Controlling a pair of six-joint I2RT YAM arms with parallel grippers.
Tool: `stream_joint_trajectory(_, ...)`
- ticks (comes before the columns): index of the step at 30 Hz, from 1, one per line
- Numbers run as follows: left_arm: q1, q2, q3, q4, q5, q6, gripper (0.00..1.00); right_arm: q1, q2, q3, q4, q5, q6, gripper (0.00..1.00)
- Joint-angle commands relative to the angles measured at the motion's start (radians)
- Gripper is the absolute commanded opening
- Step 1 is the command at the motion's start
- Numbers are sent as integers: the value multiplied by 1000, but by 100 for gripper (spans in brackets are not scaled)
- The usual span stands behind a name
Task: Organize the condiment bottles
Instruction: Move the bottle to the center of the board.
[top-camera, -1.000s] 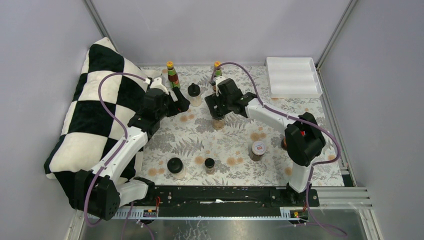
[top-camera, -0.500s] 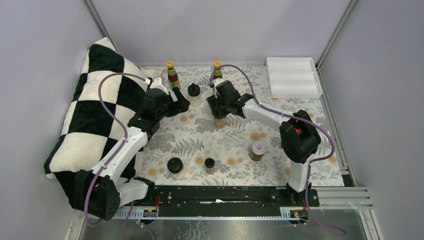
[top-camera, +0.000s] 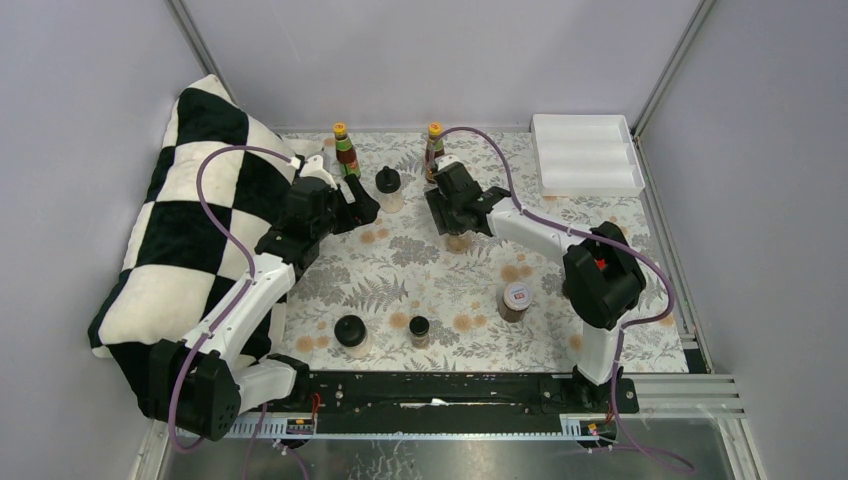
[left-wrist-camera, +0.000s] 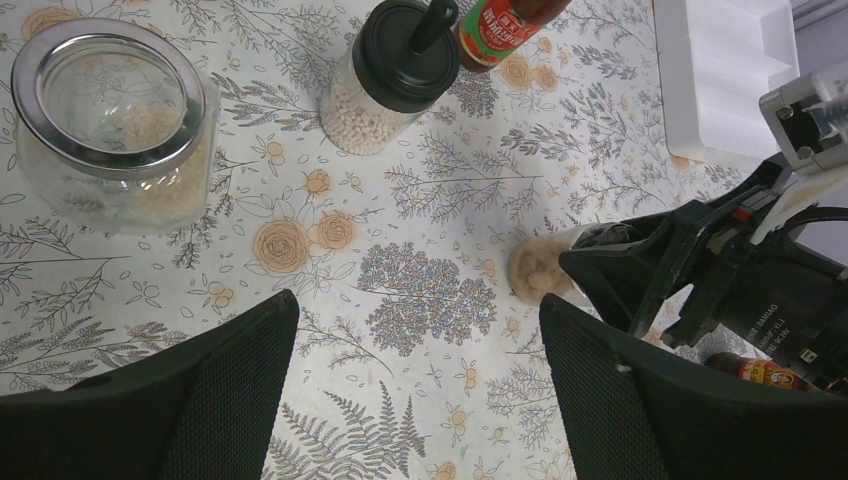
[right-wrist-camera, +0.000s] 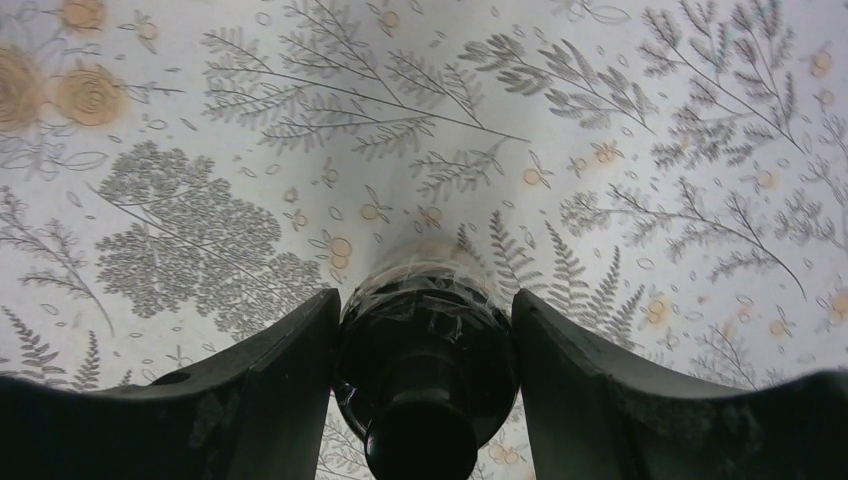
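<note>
At 6 o'clock, nearest, stand 3 jars: dark-lidded jar (top-camera: 350, 333), small jar (top-camera: 419, 330), white-lidded jar (top-camera: 516, 298). Mid-table, the right gripper (top-camera: 455, 226) pinches a black-capped jar (right-wrist-camera: 425, 340). The left gripper (left-wrist-camera: 415, 310), at 10 o'clock, is spread and empty. Beyond, at 12, the knobbed jar (top-camera: 388, 188) sits between the left bottle (top-camera: 345, 152) and the right bottle (top-camera: 435, 140), which crowds the right gripper. The tray (top-camera: 585, 152) is at 2.

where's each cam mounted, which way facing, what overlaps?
Top external: fixed above and behind the robot, looking down on the floral table; left arm and right arm show whole.
Left wrist: looks down past its open left claw at the clear-lidded jar and the tan-filled jar.
Right wrist: looks straight down between the right claw fingers, closed on the tan-filled jar.
Shared: that jar shows in all three.
</note>
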Motion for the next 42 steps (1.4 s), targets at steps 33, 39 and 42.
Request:
stream_joint_trajectory(33, 8, 26, 20, 8, 47, -1, 93, -629, -355, -328, 8, 164, 163, 59)
stream_joint_trajectory(39, 8, 26, 35, -7, 52, 3, 93, -687, -388, -358, -3, 230, 182, 59)
stream_joint_trajectory(42, 8, 25, 43, -17, 51, 8, 93, -730, -397, -365, 5, 238, 187, 59)
